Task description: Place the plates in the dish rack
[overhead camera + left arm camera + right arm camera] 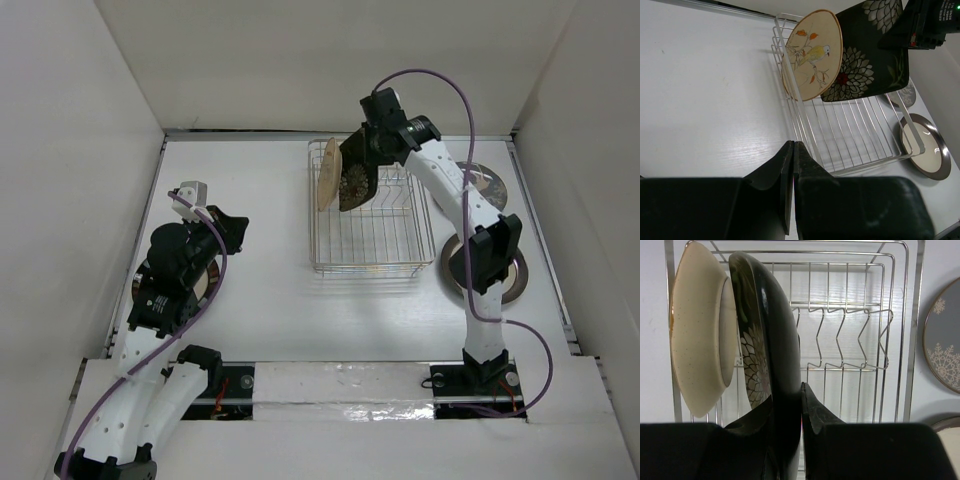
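The dish rack stands at the table's middle back. A tan round plate stands on edge at its far left end, its bird-painted face showing in the left wrist view. Right beside it my right gripper is shut on the rim of the black square flowered plate, held upright over the rack's slots. The same plate leans just behind the tan one. My left gripper is shut and empty, high over the table left of the rack.
Two dark round plates lie right of the rack: a snowflake one and one with a cream centre, both partly under the right arm. Another round plate lies mostly hidden beneath the left arm. White walls enclose the table.
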{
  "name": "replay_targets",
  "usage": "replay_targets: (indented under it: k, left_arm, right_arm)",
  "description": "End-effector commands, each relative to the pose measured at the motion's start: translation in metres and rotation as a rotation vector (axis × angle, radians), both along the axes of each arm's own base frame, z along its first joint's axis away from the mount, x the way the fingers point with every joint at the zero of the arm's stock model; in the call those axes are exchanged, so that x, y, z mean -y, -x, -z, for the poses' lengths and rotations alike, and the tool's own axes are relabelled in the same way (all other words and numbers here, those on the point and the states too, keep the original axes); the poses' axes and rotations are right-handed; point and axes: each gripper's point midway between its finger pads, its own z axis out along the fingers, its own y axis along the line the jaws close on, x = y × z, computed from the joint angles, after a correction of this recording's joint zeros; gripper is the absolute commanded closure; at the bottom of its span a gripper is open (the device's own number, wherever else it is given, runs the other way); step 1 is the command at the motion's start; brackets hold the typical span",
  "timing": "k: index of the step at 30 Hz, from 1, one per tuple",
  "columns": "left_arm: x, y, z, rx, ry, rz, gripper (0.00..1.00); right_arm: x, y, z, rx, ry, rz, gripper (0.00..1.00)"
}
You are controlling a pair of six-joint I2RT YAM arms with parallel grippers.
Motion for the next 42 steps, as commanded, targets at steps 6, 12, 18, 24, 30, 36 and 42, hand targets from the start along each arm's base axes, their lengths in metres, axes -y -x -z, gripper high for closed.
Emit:
replay_targets:
  k: [6, 12, 18, 24, 30, 36, 42]
  left_arm:
    - [0.002, -0.001, -0.010, 0.045, 0.005, 0.010, 1.00]
    - [0.002, 0.000, -0.009, 0.044, 0.003, 0.010, 1.00]
    - [0.003, -0.001, -0.009, 0.043, 0.005, 0.015, 1.00]
    - [0.004, -0.001, -0.008, 0.040, 0.008, 0.019, 1.00]
    - [0.004, -0.001, -0.008, 0.040, 0.010, 0.022, 1.00]
    - [0.005, -0.001, -0.008, 0.040, 0.009, 0.023, 1.00]
    - [0.005, -0.001, -0.008, 0.039, 0.010, 0.025, 1.00]
  right_arm:
    - [-0.021, -0.015, -0.052, 0.172, -0.017, -0.006, 1.00]
    - [-0.030, -0.015, -0.036, 0.152, 0.001, 0.001, 1.00]
    - [-0.031, -0.010, -0.039, 0.187, -0.058, 0.016, 0.74]
    - [-0.030, -0.008, -0.062, 0.247, -0.223, -0.019, 0.60]
    - [-0.031, -0.009, -0.065, 0.267, -0.301, -0.039, 0.58]
    - [-0.031, -0.009, -0.064, 0.266, -0.318, -0.049, 0.41]
    - [-0.028, -0.007, -0.086, 0.314, -0.386, -0.065, 0.36]
